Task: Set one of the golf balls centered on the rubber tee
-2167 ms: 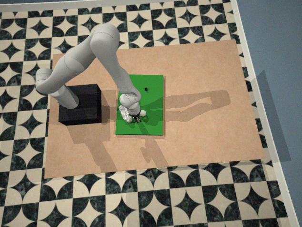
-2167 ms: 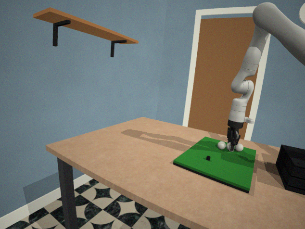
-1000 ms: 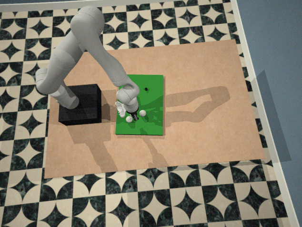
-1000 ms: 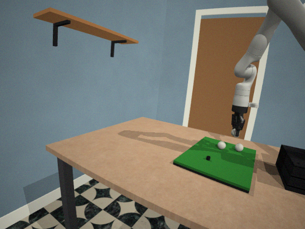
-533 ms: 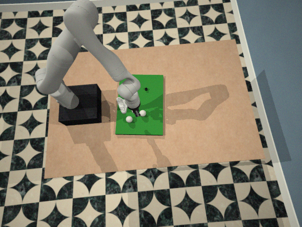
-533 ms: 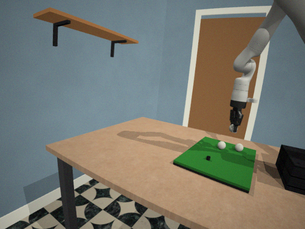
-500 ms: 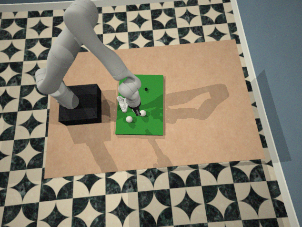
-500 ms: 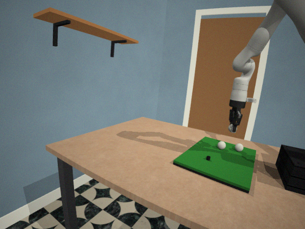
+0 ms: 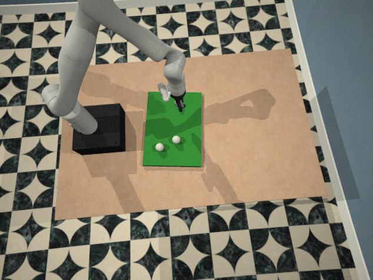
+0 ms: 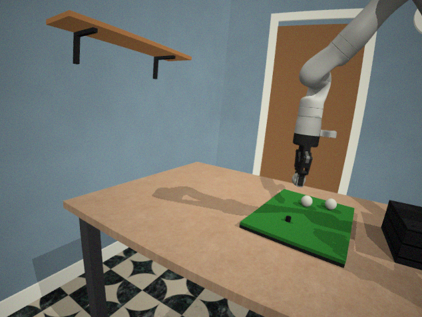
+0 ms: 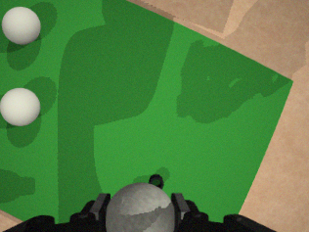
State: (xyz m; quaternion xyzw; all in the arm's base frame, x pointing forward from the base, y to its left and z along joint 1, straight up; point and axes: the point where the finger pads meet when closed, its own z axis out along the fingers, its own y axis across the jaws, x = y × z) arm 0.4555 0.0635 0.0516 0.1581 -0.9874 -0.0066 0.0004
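Observation:
My gripper (image 11: 141, 207) is shut on a white golf ball (image 11: 141, 215) and holds it in the air above the green mat (image 9: 173, 129). In the exterior view the gripper (image 10: 299, 178) hangs well above the mat's near side. The small black rubber tee (image 10: 287, 218) stands on the mat. In the wrist view the tee (image 11: 155, 181) peeks out just past the held ball. Two more white golf balls (image 9: 159, 147) (image 9: 176, 139) rest on the mat near its front end. They also show in the wrist view at the left (image 11: 21, 24) (image 11: 20, 106).
A black box (image 9: 100, 127) stands on the table left of the mat, under the arm's base. The wooden table (image 9: 256, 135) extends to the right of the mat.

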